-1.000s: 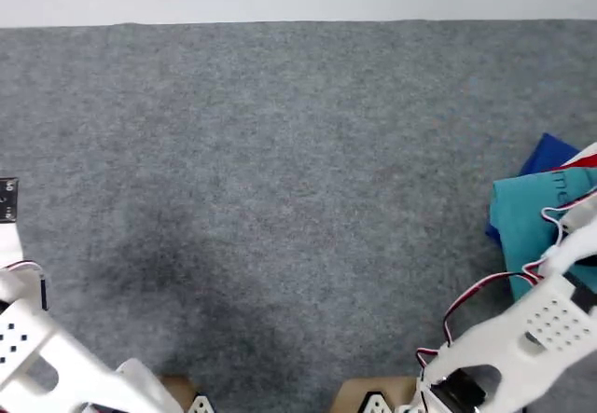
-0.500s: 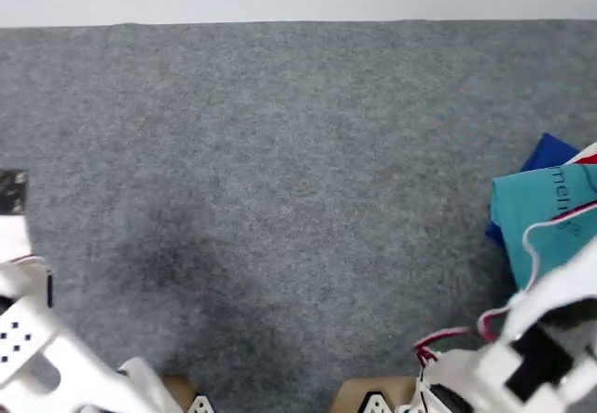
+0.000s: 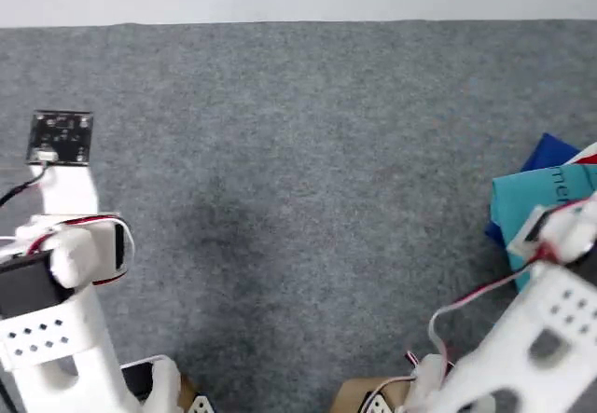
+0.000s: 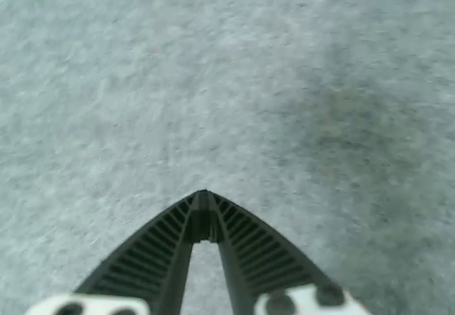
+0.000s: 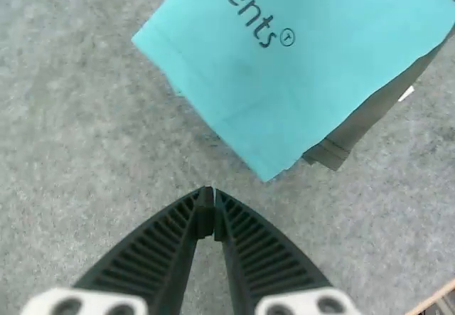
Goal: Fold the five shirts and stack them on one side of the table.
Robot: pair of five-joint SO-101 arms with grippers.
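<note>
Two claws, left gripper and right gripper, have tips pressed together, holding nothing. The shirt stack lies at the right edge of the high view, teal shirt uppermost. Judged step: withdrawing both arms; leave the stack alone, never drag the top layer. The frame edge crops the stack; layer count is indeterminate.
</note>
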